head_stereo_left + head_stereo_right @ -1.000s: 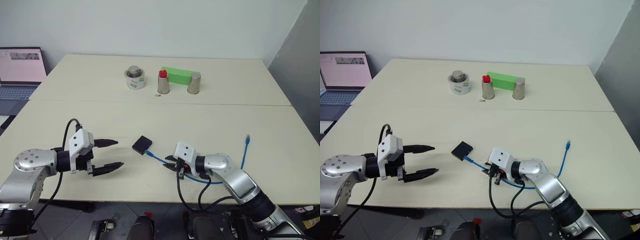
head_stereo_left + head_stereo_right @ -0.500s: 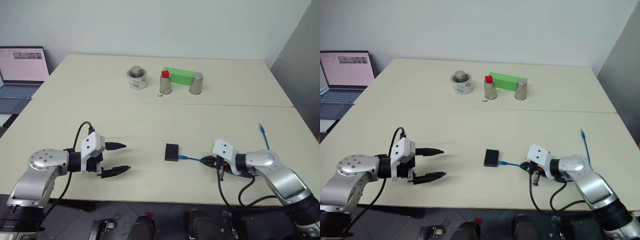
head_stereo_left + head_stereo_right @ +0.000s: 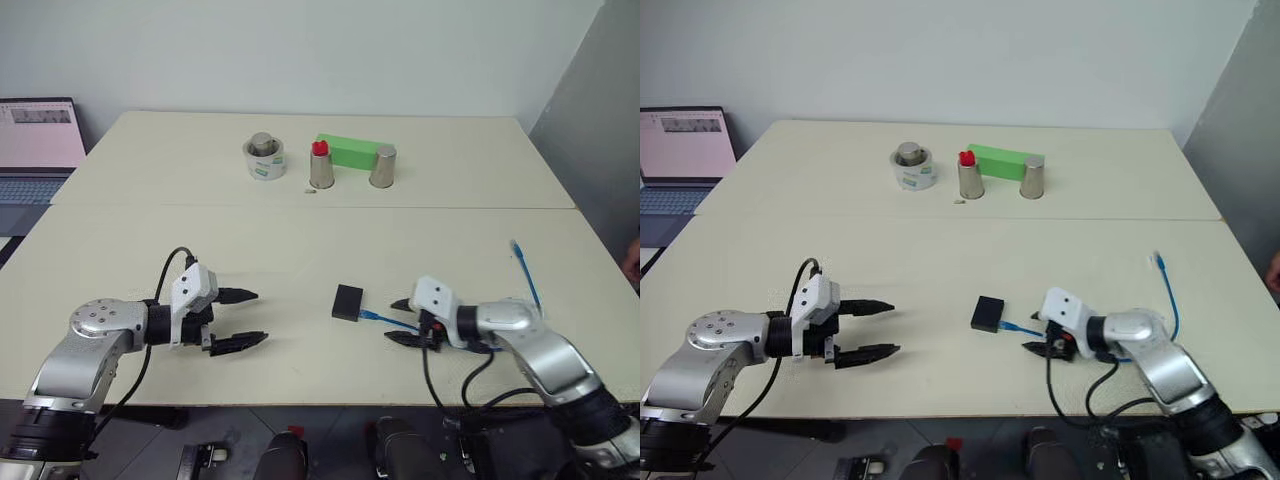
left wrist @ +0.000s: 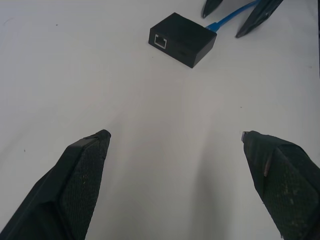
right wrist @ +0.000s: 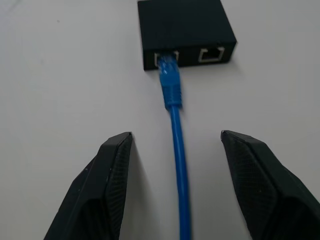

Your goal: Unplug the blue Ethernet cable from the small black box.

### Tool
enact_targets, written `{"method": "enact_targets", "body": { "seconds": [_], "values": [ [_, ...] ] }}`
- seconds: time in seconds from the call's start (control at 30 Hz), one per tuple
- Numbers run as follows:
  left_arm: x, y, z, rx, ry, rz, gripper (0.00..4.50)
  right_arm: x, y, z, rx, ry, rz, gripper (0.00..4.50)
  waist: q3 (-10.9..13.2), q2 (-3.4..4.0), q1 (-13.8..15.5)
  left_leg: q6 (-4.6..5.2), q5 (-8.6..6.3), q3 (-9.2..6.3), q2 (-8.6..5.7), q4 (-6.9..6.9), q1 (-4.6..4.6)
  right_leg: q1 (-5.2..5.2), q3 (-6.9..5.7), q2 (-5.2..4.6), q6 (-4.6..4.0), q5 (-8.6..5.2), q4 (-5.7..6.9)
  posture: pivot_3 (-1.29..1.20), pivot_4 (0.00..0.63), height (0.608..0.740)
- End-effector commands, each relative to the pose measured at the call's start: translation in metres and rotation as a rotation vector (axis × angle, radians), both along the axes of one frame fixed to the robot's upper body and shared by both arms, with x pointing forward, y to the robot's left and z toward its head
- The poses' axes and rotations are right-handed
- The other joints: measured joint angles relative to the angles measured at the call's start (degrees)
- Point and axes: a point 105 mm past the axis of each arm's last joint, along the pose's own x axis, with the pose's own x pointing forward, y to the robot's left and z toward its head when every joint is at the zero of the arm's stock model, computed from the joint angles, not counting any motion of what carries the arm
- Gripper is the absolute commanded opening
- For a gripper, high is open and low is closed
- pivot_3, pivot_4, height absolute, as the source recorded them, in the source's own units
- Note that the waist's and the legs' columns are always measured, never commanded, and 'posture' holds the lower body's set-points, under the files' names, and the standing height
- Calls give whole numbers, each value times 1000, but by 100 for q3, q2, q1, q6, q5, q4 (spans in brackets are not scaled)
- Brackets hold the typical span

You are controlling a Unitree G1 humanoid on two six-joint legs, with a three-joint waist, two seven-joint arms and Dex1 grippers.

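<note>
Change: the right gripper (image 5: 175, 187), clamped on the thin bright-blue Ethernet cable (image 5: 176, 130) half a second ago, now has its fingers parted astride it, gripping nothing.
Box: the small flat matte-black box (image 3: 348, 301) was dragged rightward across the table.
Cable: its plug remains seated in the box's port.
Left gripper (image 3: 240, 319): spread wide, empty, well left of the box.
Meaning: unplugging is judged outstanding; the box needs restraint.

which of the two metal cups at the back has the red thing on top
The steel cup nearer the white tape roll; a red cap sits on it. The other steel cup is bare.
</note>
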Motion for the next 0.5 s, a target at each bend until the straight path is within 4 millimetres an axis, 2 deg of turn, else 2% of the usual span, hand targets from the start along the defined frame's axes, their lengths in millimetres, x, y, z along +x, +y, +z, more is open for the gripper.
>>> {"method": "enact_targets", "body": {
  "seconds": [0.03, 0.1, 0.2, 0.3, 0.5],
  "values": [
    [1, -6, 10, -15, -36, -2, 4500, 6, 9, -1, 4, 4, -4, 2888, 0, 0, -7, 0, 0, 0, 1, 0, 0, 0, 0, 0, 0, 0, 1, 0, 150, 740],
    [2, -5, 9, -16, -23, 19, 4500, 8, 14, -5, 3, 15, -4, 2888, 0, 0, -10, 0, 0, 0, 0, 0, 0, 0, 0, 0, 0, 0, 1, 0, 150, 740],
    [2, -5, 9, -17, -25, 23, 4500, 9, 16, -8, -4, 24, -1, 2414, -1, -1, -15, 0, 0, -1, 0, 0, 1, 1, 0, 0, 0, 0, 1, 0, 150, 740],
    [2, -5, 9, -45, -15, 44, 4500, 9, 16, -6, -20, 2, 21, 1656, -1, -1, -18, 0, 0, -1, 1, 1, 4, 1, 1, 0, -1, 0, 6, 0, 150, 740],
    [8, -8, 0, -157, 105, 143, 4500, 11, 24, 15, -67, -200, 115, 284, -1, 0, -21, 0, 0, -1, 0, 2, 4, 1, 1, 0, 0, 0, 6, 0, 150, 740]
  ]
}}
